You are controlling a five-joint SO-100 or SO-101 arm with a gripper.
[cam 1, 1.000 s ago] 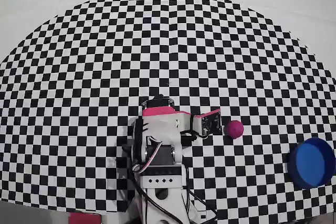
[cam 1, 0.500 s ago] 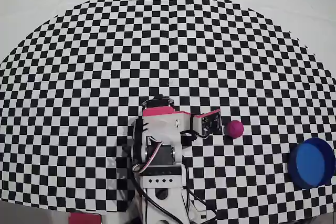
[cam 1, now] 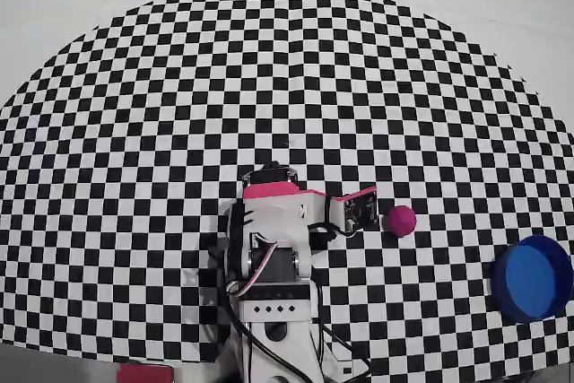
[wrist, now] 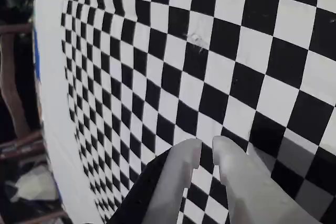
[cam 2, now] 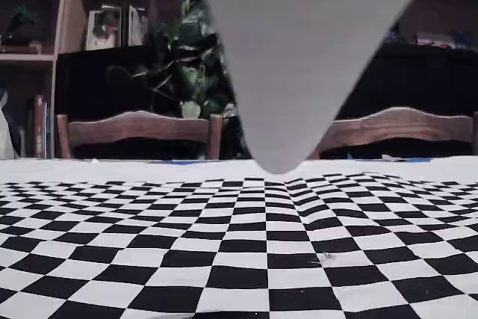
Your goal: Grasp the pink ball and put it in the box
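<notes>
The robot is a small white plastic arm with magenta-pink accents. In the overhead view a pink-red band caps the top of its white upper housing, with a black motor block just above it. A flat dark panel edged in pink-red projects to the right of the body. Thin white and red wires loop across the dark motor recess in the middle, and black cables trail over the white base, which bears a row of small dark holes. In the wrist view, the pale grey-white plastic two-finger gripper shows blunt fingertips, with a black part beneath the left finger.
</notes>
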